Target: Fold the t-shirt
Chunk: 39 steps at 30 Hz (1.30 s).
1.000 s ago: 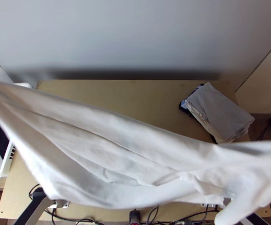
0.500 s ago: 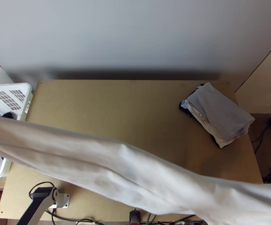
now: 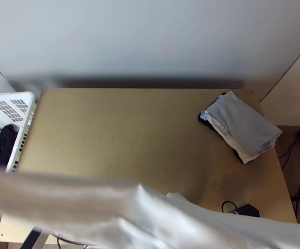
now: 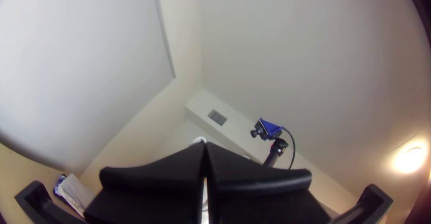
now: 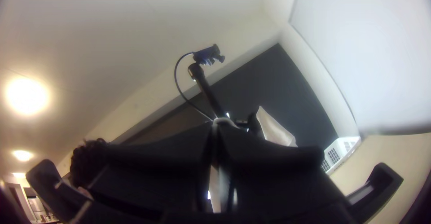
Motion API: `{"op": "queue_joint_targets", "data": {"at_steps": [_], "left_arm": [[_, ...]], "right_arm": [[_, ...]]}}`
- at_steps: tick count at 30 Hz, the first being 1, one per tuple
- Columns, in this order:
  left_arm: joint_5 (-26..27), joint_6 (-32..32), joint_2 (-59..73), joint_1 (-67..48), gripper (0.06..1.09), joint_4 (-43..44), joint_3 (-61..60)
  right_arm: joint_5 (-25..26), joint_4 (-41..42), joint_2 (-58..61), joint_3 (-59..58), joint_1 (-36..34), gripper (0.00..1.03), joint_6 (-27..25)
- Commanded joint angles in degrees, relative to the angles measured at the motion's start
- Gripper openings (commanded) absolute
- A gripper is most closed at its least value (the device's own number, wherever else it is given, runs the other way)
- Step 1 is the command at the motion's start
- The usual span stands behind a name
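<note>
In the top view the white t-shirt (image 3: 137, 211) hangs stretched and creased above the table's near edge, running from the left side to the lower right. My left gripper (image 4: 205, 145) has its fingers together in its wrist view, a bit of white t-shirt (image 4: 199, 140) at their tips. The fingers of my right gripper (image 5: 214, 127) are also closed, with white t-shirt (image 5: 224, 121) at the tips and between them. Another pale stretch of cloth rises beyond that gripper.
A folded stack of clothes (image 3: 245, 124) lies on the table (image 3: 120, 128) at the far right. The white basket (image 3: 29, 106), with a dark cloth (image 3: 5, 145) inside, stands at the left edge. A camera on a pole (image 4: 274, 150) rises past the left gripper.
The stretched t-shirt has moved down the picture toward the near edge, uncovering more of the table, the basket and a black part of the right arm. The stack has stayed put.
</note>
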Motion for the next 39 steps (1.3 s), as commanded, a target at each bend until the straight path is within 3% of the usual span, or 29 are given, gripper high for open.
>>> {"op": "queue_joint_targets", "data": {"at_steps": [1, 6, 11, 14, 18, 21, 25, 30, 35, 39], "left_arm": [[4.0, -4.3, -5.3, 0.7, 0.09, 5.5, -9.6], [4.0, -2.5, -9.2, 2.5, 0.09, 5.6, -25.8], [4.3, 3.8, -8.3, 5.3, 0.09, 8.5, -44.1], [4.4, 7.6, -2.9, 6.5, 0.09, 11.5, -56.3], [3.7, 12.1, 8.9, 7.3, 0.09, 11.1, -62.8], [0.7, 14.0, 16.5, 6.8, 0.09, 10.7, -64.0], [-4.5, 15.1, 28.0, 6.3, 0.09, 8.0, -61.2], [-9.5, 21.4, 41.2, 4.5, 0.09, 0.5, -53.0], [-14.1, 38.3, 56.0, 2.5, 0.09, -19.6, -39.7], [-14.7, 44.0, 62.2, 1.3, 0.09, -25.1, -34.0]], "right_arm": [[-1.1, 2.1, -2.7, -6.1, 0.3, 0.03, 5.7], [-0.9, 4.2, -7.4, -24.9, 0.2, 0.03, 7.6], [-0.7, 5.7, -7.3, -42.8, -0.1, 0.03, 5.1], [-0.8, 9.5, -4.3, -53.8, -2.8, 0.03, 4.5], [-0.8, 16.0, 3.9, -63.1, -5.5, 0.03, 3.9], [-0.9, 17.2, 11.9, -64.0, -8.0, 0.03, 2.6], [-0.9, 22.8, 22.2, -62.5, -9.6, 0.03, 4.5], [0.2, 24.2, 36.4, -55.1, -12.0, 0.03, 0.2], [4.9, 16.4, 50.9, -43.3, -14.9, 0.03, -7.7], [9.2, 9.8, 59.4, -35.8, -15.8, 0.03, -13.7]]}}
